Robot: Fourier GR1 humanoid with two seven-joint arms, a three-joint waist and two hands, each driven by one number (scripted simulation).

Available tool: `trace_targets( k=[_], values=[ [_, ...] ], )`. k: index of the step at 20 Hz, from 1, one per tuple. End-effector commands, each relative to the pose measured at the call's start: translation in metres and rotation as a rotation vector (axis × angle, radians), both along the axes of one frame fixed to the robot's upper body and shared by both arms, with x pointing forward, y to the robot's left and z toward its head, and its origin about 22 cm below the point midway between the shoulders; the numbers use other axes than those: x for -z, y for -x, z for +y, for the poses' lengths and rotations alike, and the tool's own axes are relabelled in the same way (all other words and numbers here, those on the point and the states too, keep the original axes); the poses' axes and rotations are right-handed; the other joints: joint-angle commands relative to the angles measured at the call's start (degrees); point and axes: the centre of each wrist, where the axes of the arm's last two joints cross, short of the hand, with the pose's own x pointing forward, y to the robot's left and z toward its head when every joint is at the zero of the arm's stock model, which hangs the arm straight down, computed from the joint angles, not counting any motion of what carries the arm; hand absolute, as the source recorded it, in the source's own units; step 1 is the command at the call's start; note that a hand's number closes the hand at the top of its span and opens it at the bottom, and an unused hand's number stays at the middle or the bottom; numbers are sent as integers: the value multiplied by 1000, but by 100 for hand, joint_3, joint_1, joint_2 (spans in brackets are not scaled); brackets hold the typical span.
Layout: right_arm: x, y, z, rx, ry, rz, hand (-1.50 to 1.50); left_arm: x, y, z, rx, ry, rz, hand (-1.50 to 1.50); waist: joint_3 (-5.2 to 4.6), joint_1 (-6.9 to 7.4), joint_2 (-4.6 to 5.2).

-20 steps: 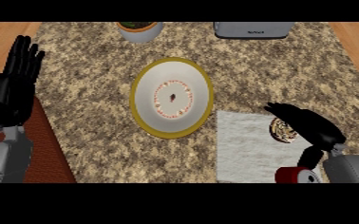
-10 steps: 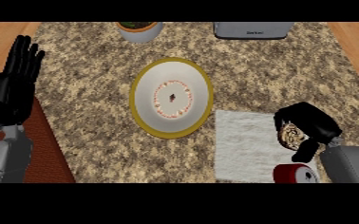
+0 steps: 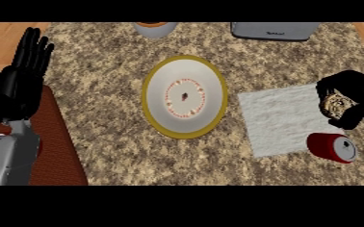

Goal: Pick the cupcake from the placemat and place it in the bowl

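A kitchen: a speckled granite tabletop (image 3: 107, 101) carries a yellow-rimmed bowl (image 3: 185, 96), a white placemat (image 3: 280, 118), a red can (image 3: 331, 147) standing upright, a grey appliance (image 3: 274, 30) at the far edge and a pale plant pot beside it

R robot hand (image 3: 346, 101) curled, gripping; L robot hand (image 3: 22, 79) flat, fingers up.
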Motion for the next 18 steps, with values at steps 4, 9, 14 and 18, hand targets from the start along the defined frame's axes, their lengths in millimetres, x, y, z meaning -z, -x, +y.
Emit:
trace_targets(
  k=[4, 9, 14, 18],
  values=[
    [-35, -21, -28, 11, 9, -114, 150, 2, -7, -21, 10, 9, -3, 0, 10, 12, 15],
    [-71, -28, -44, 38, -67, -273, 150, 5, -2, 4, 5, 11, 13, 0, 2, -15, -7],
    [-111, -46, -34, -124, -281, -287, 150, 5, -10, 3, -41, 5, 17, 0, -13, -202, -76],
    [-142, -54, -28, -202, -361, -367, 150, 11, 7, 16, -47, -5, 17, 0, -22, -273, -133]
  ],
)
